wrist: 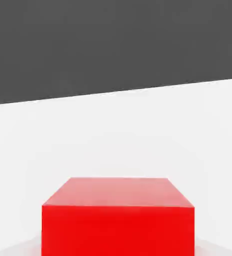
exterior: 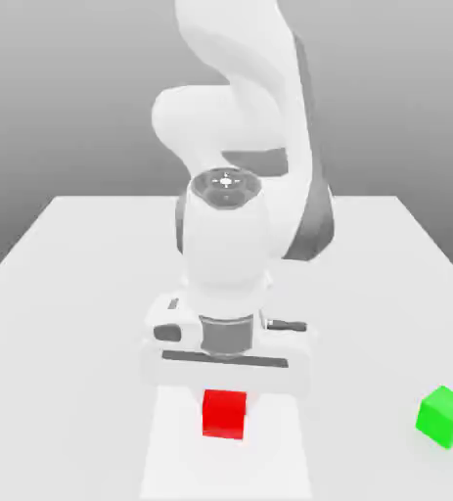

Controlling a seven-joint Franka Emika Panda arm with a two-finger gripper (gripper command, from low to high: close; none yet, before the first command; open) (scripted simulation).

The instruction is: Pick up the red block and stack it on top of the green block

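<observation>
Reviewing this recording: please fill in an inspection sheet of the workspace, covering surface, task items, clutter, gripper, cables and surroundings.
Surface: pale, smooth-looking tabletop, with a brighter white patch in front of the arm.
Task items: plain bright-red cube just below the hand; plain bright-green cube on the tabletop toward the exterior view's right, set apart and turned at an angle. Not stacked.
Clutter: nothing seen.
Gripper: white two-finger gripper at the red cube; whether the jaws grip it, I cannot tell.
Cables: nothing seen.
Surroundings: white-and-grey robot arm above the tabletop; plain grey backdrop.
</observation>
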